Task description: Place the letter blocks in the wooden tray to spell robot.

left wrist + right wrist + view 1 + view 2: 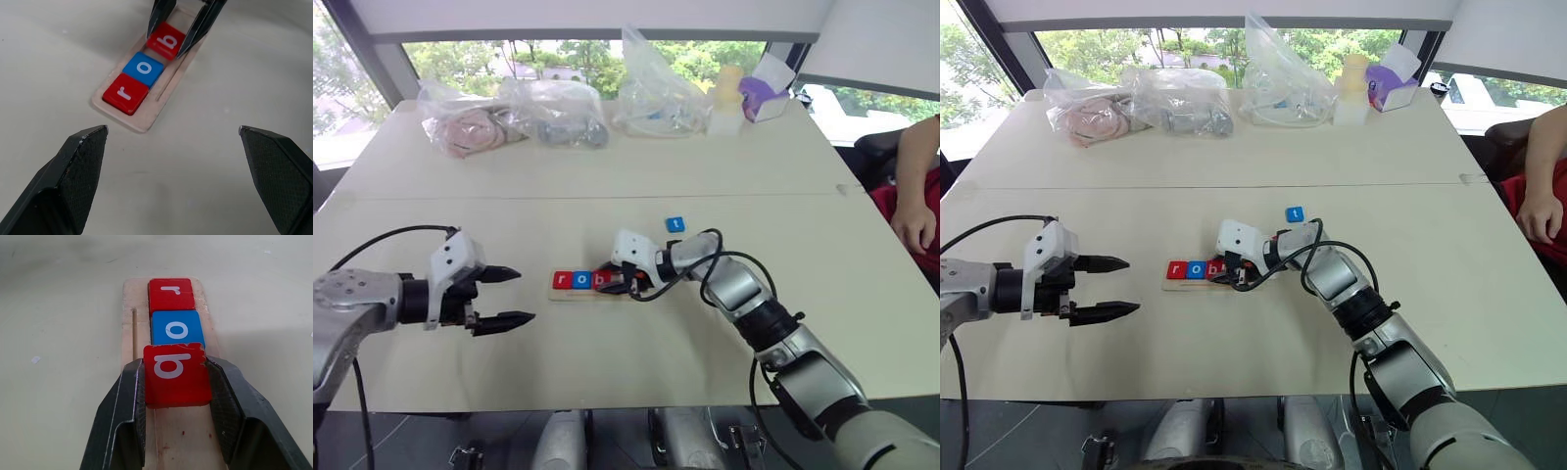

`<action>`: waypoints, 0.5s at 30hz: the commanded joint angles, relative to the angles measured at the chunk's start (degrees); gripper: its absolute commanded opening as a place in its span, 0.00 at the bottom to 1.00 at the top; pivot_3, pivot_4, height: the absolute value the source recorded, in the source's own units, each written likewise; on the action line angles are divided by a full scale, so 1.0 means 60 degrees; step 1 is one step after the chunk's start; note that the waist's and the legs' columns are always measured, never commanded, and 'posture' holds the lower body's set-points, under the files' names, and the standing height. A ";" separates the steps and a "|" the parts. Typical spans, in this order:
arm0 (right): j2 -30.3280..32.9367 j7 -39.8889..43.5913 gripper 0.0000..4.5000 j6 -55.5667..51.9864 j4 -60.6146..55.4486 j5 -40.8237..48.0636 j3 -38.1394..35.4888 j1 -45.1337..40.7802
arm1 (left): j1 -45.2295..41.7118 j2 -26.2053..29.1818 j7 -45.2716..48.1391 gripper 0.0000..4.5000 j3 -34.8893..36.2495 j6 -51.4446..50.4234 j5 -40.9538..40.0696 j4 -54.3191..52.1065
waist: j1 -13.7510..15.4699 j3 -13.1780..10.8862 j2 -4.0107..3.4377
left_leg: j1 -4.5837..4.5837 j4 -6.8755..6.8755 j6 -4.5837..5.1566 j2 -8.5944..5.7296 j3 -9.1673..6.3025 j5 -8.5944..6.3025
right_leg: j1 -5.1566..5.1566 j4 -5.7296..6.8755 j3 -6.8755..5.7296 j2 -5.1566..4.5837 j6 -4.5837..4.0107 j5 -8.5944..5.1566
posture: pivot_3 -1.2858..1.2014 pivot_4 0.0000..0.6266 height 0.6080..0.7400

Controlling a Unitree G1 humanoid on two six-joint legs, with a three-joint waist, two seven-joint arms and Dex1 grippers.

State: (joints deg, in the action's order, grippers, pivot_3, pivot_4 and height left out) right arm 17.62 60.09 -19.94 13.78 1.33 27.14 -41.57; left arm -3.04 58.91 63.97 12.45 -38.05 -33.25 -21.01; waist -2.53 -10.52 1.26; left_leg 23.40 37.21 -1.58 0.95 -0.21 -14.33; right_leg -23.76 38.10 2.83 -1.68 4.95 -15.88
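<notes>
Head view: the tray (570,294) lies near the middle of the table (607,176). In it sit a red r (562,280) at its left end, a blue o (581,280) touching it, and a red b (602,281) next. The right gripper (625,284) reaches in from 3 o'clock and is closed on the b, over the tray. A blue t (675,224) lies loose on the table at about 1 o'clock from the tray, apart from it. The left gripper (507,296) hangs at 9 o'clock from the tray, near it, with its fingers spread wide and nothing between them. Along the far edge of the table stand clear plastic bags (558,113), a pale bottle (726,98) and a purple-and-white box (766,96). A person's arm (915,186) rests at the right edge.

Left wrist view: its two fingers (78,166) stand far apart over bare table. Beyond them is the tray with r (125,93), o (144,69) and b (167,41) in a row; the right gripper's black fingertips (161,14) flank the b.

Right wrist view: the two fingers (122,421) press the b (176,374) from both sides. It sits tilted, its near edge raised above the tray floor (183,445), its far edge meeting the o (176,328). The r (171,293) lies beyond, at the tray's end.
</notes>
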 commanded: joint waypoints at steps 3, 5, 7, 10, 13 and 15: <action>-0.0153 -0.0009 0.26 0.0393 0.0186 -0.0216 -0.0019 -0.0255 | -0.0167 0.0026 -0.0094 1.00 0.0167 -0.0024 -0.0143 -0.0283 | -0.0006 0.0000 0.0000 | 0.0000 0.0000 0.0000 0.0000 -0.0001 0.0000 | -0.0001 0.0000 0.0000 0.0000 0.0000 0.0000 | 0.52 0.24 0.96; -0.0260 -0.0058 0.26 0.0447 0.0356 -0.0255 -0.0055 -0.0308 | -0.0210 0.0015 -0.0112 1.00 0.0124 -0.0004 -0.0124 -0.0257 | -0.0008 0.0000 0.0000 | -0.0001 0.0000 0.0000 0.0000 -0.0001 0.0000 | -0.0001 0.0001 0.0000 0.0001 0.0000 0.0000 | 0.52 0.24 0.96; -0.0352 -0.0090 0.26 0.0496 0.0488 -0.0274 -0.0090 -0.0354 | -0.0266 -0.0007 -0.0137 1.00 0.0074 0.0011 -0.0102 -0.0234 | -0.0007 0.0000 0.0000 | -0.0001 0.0000 0.0000 0.0000 -0.0001 0.0000 | -0.0002 0.0002 0.0000 0.0002 -0.0001 0.0000 | 0.52 0.24 0.96; -0.0438 -0.0129 0.26 0.0595 0.0642 -0.0346 -0.0100 -0.0393 | -0.0344 -0.0027 -0.0174 1.00 -0.0024 0.0045 -0.0009 -0.0206 | -0.0005 0.0000 0.0000 | -0.0001 0.0000 0.0000 0.0000 -0.0001 0.0000 | -0.0001 0.0001 0.0000 0.0002 -0.0001 0.0000 | 0.52 0.24 0.96; -0.0510 -0.0109 0.49 0.0494 0.0619 -0.0323 -0.0166 -0.0384 | -0.0382 -0.0029 -0.0191 1.00 -0.0065 0.0054 0.0030 -0.0209 | -0.0007 0.0000 0.0000 | 0.0000 -0.0001 -0.0001 0.0000 -0.0001 0.0000 | -0.0001 0.0001 0.0000 0.0001 -0.0001 0.0000 | 0.52 0.24 0.96; -0.0526 -0.0075 0.69 0.0404 0.0530 -0.0291 -0.0196 -0.0369 | -0.0407 -0.0051 -0.0216 1.00 -0.0070 0.0032 0.0006 -0.0214 | -0.0005 0.0000 0.0000 | -0.0001 -0.0001 0.0000 0.0000 -0.0001 0.0000 | -0.0002 0.0001 0.0000 0.0001 -0.0001 0.0001 | 0.52 0.24 0.96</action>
State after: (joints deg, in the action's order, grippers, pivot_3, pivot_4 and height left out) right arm 14.90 59.55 -17.28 18.28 -0.98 26.98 -42.91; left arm -4.82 58.47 62.92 11.78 -38.29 -33.14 -21.12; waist -2.56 -10.52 1.25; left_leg 23.40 37.21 -1.59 0.95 -0.22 -14.33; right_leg -23.77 38.11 2.83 -1.67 4.95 -15.88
